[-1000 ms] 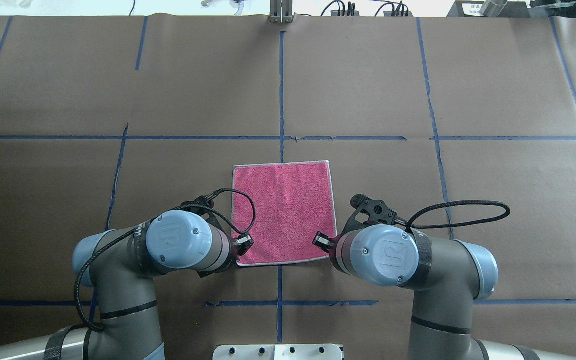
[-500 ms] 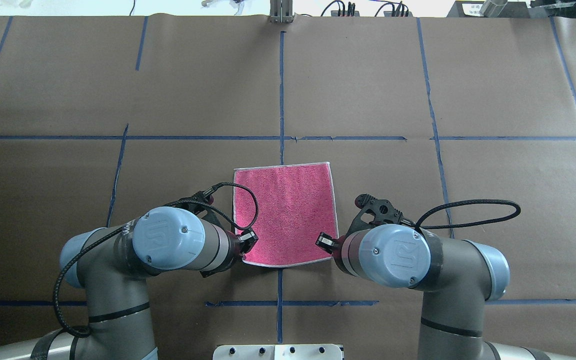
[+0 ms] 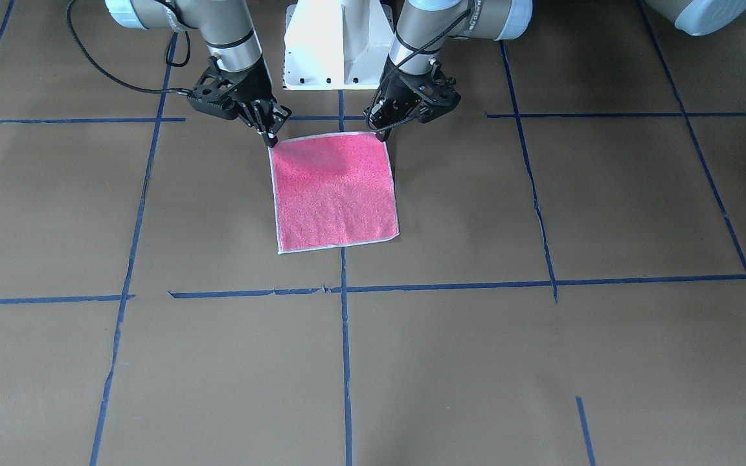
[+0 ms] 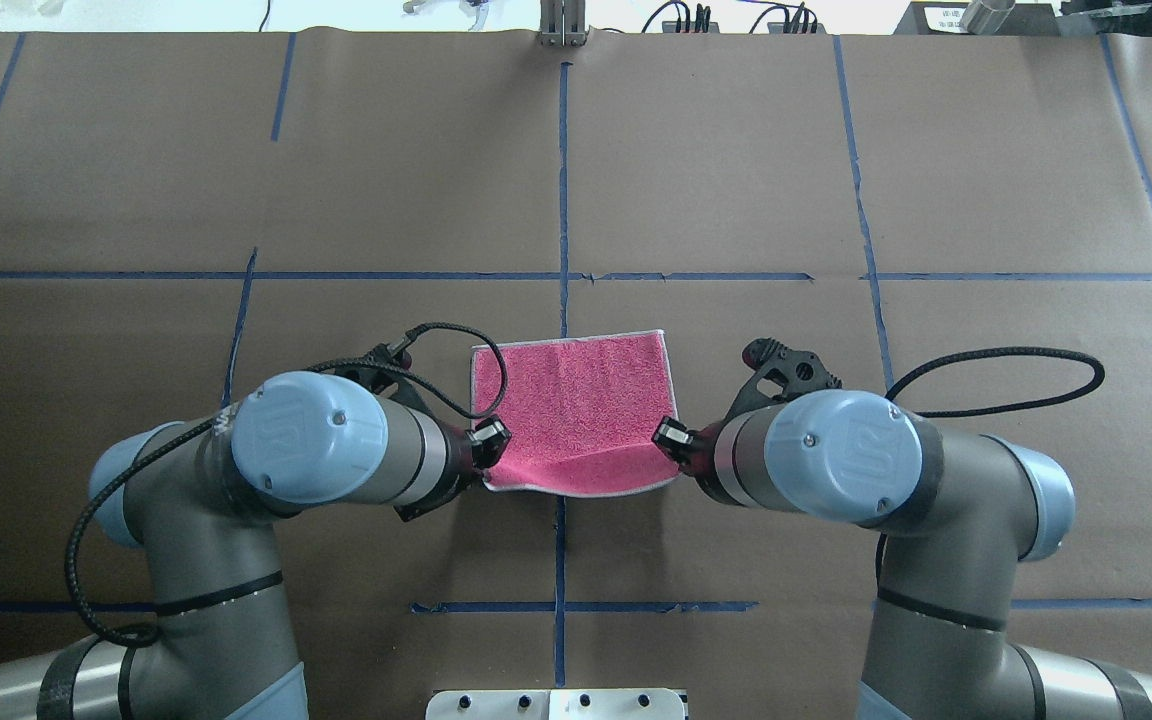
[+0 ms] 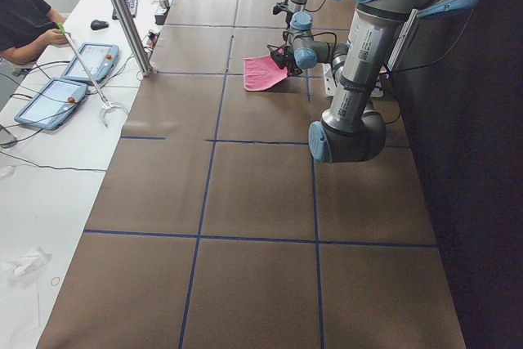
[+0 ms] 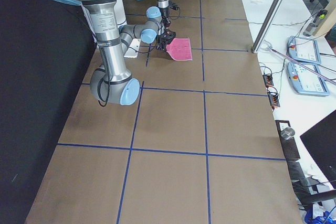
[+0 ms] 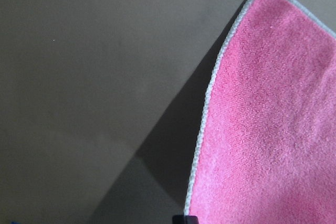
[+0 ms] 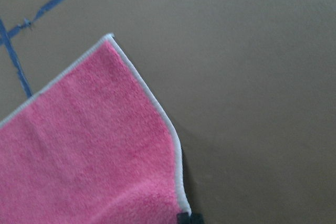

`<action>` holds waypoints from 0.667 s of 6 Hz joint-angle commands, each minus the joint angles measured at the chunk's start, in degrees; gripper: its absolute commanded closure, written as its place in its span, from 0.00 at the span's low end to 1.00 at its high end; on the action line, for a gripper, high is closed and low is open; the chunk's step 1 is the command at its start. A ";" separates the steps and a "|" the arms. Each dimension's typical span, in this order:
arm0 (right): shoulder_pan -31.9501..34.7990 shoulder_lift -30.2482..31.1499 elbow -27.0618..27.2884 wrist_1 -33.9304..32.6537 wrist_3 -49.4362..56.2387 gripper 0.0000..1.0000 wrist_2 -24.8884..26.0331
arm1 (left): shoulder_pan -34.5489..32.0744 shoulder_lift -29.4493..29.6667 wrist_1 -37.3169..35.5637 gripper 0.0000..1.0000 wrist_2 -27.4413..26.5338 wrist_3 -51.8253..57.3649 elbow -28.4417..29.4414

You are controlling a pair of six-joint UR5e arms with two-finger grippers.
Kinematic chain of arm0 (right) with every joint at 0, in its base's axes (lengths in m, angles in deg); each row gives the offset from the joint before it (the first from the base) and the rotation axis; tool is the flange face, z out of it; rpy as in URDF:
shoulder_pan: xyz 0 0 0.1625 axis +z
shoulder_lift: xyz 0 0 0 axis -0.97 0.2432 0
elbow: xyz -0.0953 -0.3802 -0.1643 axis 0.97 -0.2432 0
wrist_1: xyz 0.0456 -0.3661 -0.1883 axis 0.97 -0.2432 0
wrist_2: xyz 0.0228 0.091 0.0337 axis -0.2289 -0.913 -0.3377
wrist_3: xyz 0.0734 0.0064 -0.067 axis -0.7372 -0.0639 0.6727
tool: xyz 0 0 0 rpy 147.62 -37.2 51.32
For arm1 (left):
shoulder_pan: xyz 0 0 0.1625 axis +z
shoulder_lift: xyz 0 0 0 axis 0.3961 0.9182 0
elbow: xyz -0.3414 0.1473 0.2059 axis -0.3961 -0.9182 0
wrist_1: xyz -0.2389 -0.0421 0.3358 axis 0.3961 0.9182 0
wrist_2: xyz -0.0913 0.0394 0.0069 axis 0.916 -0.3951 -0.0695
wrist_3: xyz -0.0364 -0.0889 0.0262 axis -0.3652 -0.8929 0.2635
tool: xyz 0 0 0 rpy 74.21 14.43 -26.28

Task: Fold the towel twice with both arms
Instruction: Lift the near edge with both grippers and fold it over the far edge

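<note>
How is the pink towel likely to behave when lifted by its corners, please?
Probably floppy: the towel sags and creases between the left gripper and right gripper. Likely light: corner pinches hold its edge up. Its terry pile probably grips, not slips.

From the right wrist cam it's mostly pink towel (image 8: 89, 150), filling the lower left of the frame. One corner pokes up toward the upper left, and the white stitched edging runs from there in a curve down to the bottom centre. Right where that edge meets the bottom of the frame there's a tiny black nub, probably the tip of the right gripper (image 8: 189, 217), but so little shows I can't swear to it. A thin dark shadow (image 8: 188, 182) hugs the edging just above it. The rest is plain brown paper (image 8: 252, 77), with blue tape (image 8: 52, 2) lines crossing in the upper left corner.
</note>
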 commanded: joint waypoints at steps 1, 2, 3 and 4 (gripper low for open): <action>5.31 -6.24 -7.71 0.37 0.02 0.98 -0.75 | -4.82 3.31 0.68 1.00 -0.09 0.53 5.69; 7.50 -9.15 -11.68 0.55 0.02 0.98 -2.49 | -5.97 4.30 0.68 1.00 -0.09 0.71 7.99; 8.74 -11.88 -15.46 0.55 0.02 0.98 -2.77 | -6.94 4.48 0.85 1.00 0.00 1.40 9.67; 9.63 -13.21 -18.28 0.73 0.20 0.98 -2.94 | -7.29 4.48 2.68 1.00 -0.09 1.85 11.51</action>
